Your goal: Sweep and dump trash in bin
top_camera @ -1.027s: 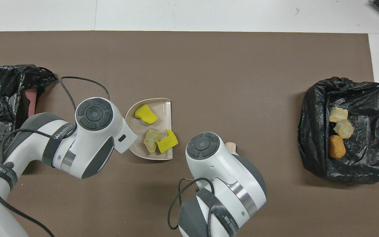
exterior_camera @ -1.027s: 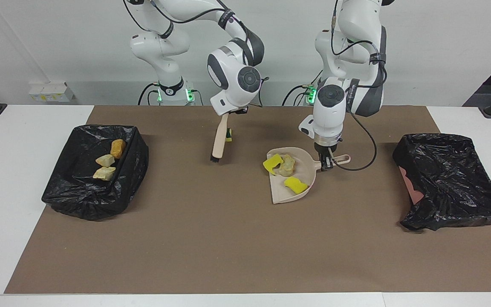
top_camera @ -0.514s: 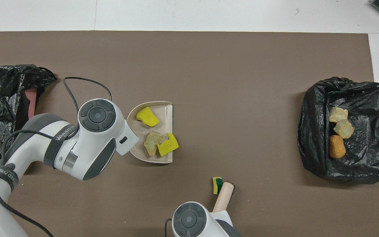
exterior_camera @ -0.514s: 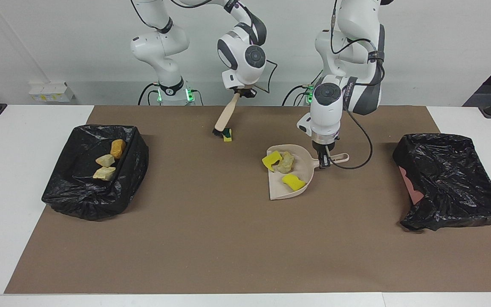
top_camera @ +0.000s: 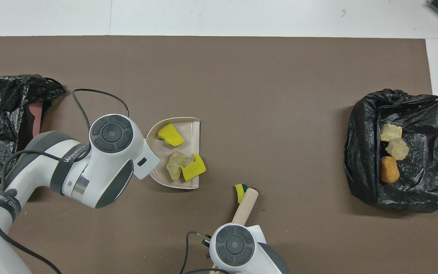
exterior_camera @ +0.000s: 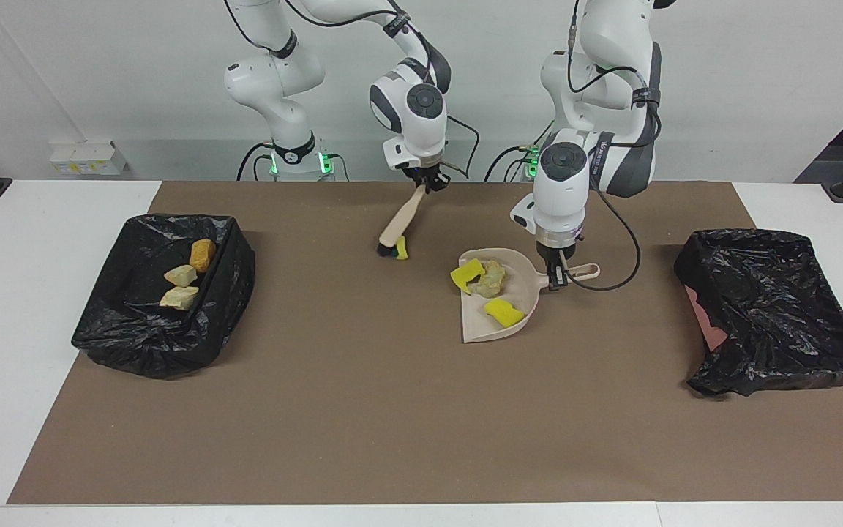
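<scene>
The right gripper [exterior_camera: 426,184] pinches a brush [exterior_camera: 399,225] whose bristles touch a green-backed sponge scrap [exterior_camera: 401,250] on the mat. The left gripper [exterior_camera: 557,278] clamps the handle of a dustpan [exterior_camera: 481,329] holding 3 trash pieces [exterior_camera: 493,278]. 3 bread chunks [exterior_camera: 181,276] lie in the bin [exterior_camera: 165,344] at the right arm's end.

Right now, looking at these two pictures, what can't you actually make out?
- Left gripper on the dustpan handle: in the overhead view the arm's own wrist covers it.
- Right gripper holding the brush: hidden under its wrist in the overhead view.
- Brush bristles against the green-backed sponge scrap: hidden under the brush's handle in the overhead view.
- Bin by the left arm: crumpled black liner hides any contents; the overhead view's edge cuts it off.
</scene>
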{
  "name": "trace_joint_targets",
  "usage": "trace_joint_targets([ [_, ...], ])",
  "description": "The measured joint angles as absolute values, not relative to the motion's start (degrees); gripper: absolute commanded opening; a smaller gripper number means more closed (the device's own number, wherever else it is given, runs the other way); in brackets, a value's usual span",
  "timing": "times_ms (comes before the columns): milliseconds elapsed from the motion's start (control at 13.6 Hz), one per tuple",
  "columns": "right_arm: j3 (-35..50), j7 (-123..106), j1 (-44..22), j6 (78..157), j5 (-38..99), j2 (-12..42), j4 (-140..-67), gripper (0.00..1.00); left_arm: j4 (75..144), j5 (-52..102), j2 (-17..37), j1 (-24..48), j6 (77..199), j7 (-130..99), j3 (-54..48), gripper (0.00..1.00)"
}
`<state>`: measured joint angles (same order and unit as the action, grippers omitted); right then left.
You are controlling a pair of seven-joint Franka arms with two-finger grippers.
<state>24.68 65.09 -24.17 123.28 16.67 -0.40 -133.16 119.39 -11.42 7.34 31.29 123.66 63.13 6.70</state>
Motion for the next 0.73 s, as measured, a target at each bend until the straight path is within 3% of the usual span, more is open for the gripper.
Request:
trace_joint_targets([
  [293, 24.24, 47.95, -19.60, 124.39, 15.98, 8.49, -122.38, 0.00, 119.46, -11.42, 7.34, 31.27, 124.22, 63.15, 6.70, 0.00],
  [734, 24.57, 41.26, -20.80, 125.03, 15.90, 19.27, -106.71, 0.00, 119.59, -11.42, 7.33, 31.17, 124.53, 63.12, 6.76, 0.00],
])
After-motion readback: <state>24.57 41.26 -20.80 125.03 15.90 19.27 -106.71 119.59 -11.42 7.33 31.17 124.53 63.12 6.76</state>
